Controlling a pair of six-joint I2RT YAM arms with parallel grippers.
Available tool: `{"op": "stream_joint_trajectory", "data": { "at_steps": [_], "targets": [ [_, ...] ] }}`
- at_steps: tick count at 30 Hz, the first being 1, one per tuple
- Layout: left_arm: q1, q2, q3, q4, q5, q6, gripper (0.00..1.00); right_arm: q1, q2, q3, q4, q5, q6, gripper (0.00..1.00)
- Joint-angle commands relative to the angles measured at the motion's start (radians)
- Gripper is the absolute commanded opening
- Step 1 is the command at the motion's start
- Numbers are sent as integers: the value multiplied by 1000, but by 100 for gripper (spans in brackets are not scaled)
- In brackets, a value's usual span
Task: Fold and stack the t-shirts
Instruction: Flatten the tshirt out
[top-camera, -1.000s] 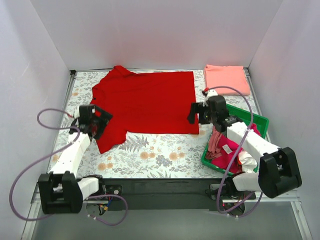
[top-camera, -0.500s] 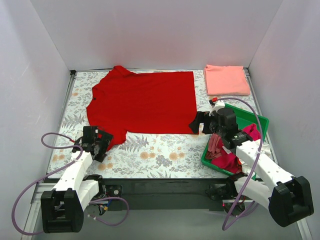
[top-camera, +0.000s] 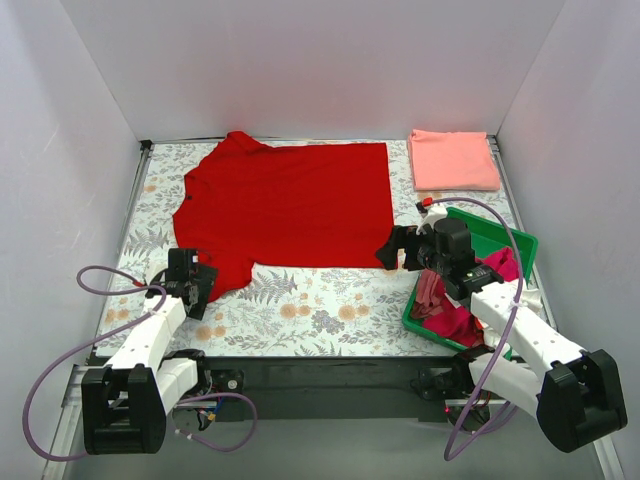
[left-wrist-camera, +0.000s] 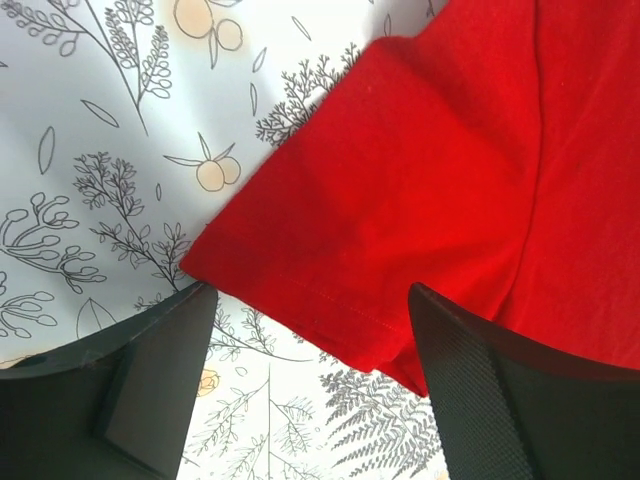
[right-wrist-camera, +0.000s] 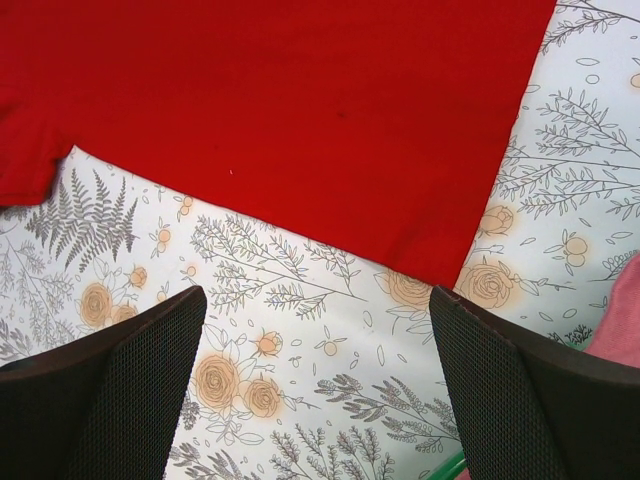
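Observation:
A bright red t-shirt (top-camera: 290, 205) lies spread flat on the floral table cover (top-camera: 320, 310). My left gripper (top-camera: 192, 285) is open and empty, low over the cover at the shirt's near-left sleeve hem (left-wrist-camera: 400, 230). My right gripper (top-camera: 392, 250) is open and empty above the cover beside the shirt's near-right corner (right-wrist-camera: 440, 250). A folded salmon-pink t-shirt (top-camera: 453, 160) lies at the far right. Magenta, dusty pink and white shirts (top-camera: 455, 300) are heaped in the green bin (top-camera: 505, 240).
The green bin stands at the right near edge under my right arm. White walls close the table on three sides. Bare floral cover shows along the near edge in front of the red shirt.
My left gripper came down and slightly nearer, to the sleeve hem, which now lies between its fingers. My right gripper drew back to the shirt's near-right corner. Little moved in the last half second.

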Motion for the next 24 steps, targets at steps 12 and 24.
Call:
{"op": "stream_joint_trajectory", "data": {
  "at_steps": [12,24],
  "targets": [
    [0,56,-27,20,-64,31,0,1,-29,-26,52,111,91,98],
    [0,-16,-35,69,10,75,0,1,71,6,45,29,106,97]
  ]
}}
